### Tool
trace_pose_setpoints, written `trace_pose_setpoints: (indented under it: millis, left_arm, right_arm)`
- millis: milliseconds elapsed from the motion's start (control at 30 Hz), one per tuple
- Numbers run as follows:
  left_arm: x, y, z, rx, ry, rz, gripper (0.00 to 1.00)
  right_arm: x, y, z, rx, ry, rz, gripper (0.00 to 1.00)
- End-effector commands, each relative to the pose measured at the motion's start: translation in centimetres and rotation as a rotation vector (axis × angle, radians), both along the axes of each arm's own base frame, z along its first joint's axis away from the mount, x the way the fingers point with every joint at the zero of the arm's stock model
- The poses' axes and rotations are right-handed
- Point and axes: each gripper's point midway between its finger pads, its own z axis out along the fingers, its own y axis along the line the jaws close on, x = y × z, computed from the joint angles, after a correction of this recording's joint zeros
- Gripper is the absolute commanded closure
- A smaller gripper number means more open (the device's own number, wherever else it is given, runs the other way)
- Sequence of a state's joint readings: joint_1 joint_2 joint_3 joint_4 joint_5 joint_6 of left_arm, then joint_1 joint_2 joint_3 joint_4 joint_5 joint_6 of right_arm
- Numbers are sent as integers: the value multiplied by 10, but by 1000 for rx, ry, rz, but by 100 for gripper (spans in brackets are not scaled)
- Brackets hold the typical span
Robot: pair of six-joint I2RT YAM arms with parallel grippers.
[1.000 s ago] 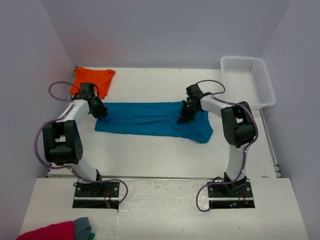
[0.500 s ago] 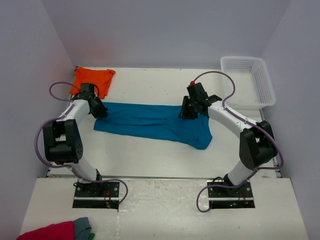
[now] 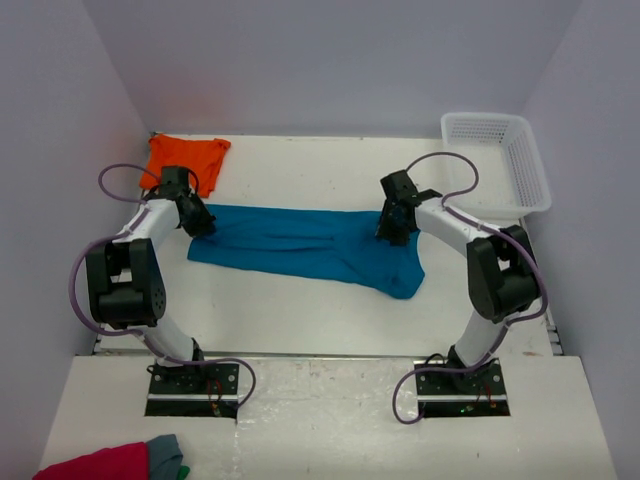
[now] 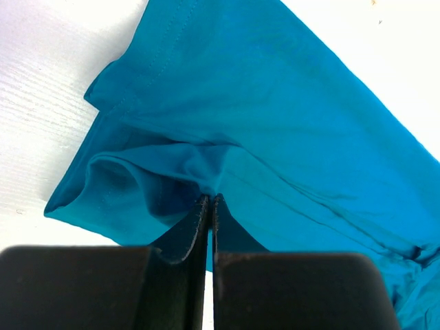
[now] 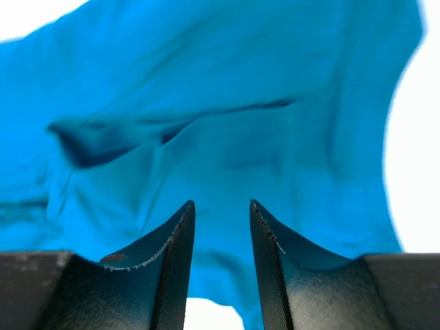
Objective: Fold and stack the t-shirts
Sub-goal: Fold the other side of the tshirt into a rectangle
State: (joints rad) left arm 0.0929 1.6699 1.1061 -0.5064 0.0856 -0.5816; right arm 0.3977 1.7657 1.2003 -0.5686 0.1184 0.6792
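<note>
The soft teal-blue cotton t-shirt [image 3: 300,242] lies stretched left to right across the middle of the white table [image 3: 300,310]. The left hand [image 4: 210,199] is pinched tight on a fold at its left end. The right hand [image 5: 221,204] hangs over its right end, jaws parted, holding nothing. The bright orange cotton t-shirt [image 3: 185,158] lies in the far left corner.

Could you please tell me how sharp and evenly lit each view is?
Top external: even, sharp, an orange tint on the wall above the orange t-shirt. Left wrist: teal t-shirt crisp, table overexposed. Right wrist: the same t-shirt blurred, right end effector sharp.
</note>
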Motion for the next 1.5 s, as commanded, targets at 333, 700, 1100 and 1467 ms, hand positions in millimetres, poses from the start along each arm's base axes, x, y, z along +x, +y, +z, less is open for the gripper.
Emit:
trace_pose_setpoints:
  millis: [333,700,1100,1467]
  left_arm:
    - [3,-4,3,-8,-26,-35,100]
    - [2,-8,6,-27,-33,-37,100]
    - [2,-13,-3,-53,-22,-52,100]
    - [1,-14,-2,-56,-24,-59,100]
  right_arm:
    - [10,-33,-14,8,24,-127,70]
    - [16,-36,-16,22,118,-117,71]
    - [27,-40,-13,53,120,-106,58]
    - [50,-46,-9,96,131,-121,59]
